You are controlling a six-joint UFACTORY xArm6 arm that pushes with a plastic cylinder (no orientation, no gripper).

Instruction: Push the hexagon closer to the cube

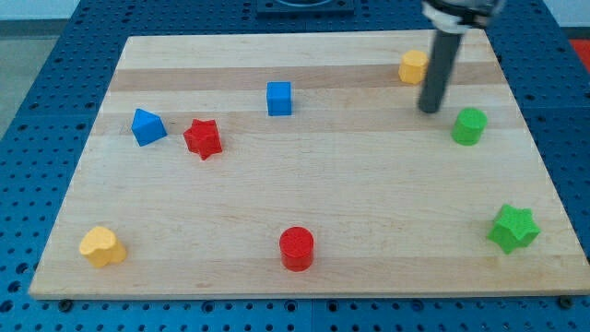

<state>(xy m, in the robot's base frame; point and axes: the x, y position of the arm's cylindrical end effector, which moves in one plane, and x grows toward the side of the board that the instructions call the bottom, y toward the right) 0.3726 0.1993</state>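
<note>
My tip (pixel 430 110) is the only hand here, a bare rod with nothing to part or close, so it holds nothing; it stands on the surface (pixel 304 212) near the view's top right corner. The yellow hexagon (pixel 414 66) sits just up and to the view's left of the tip, close but apparently not touching. The blue cube (pixel 279 98) lies well to the tip's left, slightly above its level. As I judge it, the tip is on the side of the hexagon away from the cube, which suits a push leftward; it would need to come up behind the hexagon's right face first.

The green cylinder (pixel 469 125) is just to the tip's right and a little lower. Further left past the cube are the red star (pixel 203 138) and a blue block (pixel 147 126), shape unclear. Well below the tip are the green star (pixel 513 228), the red cylinder (pixel 297 248) and, far left, a yellow heart (pixel 101 246).
</note>
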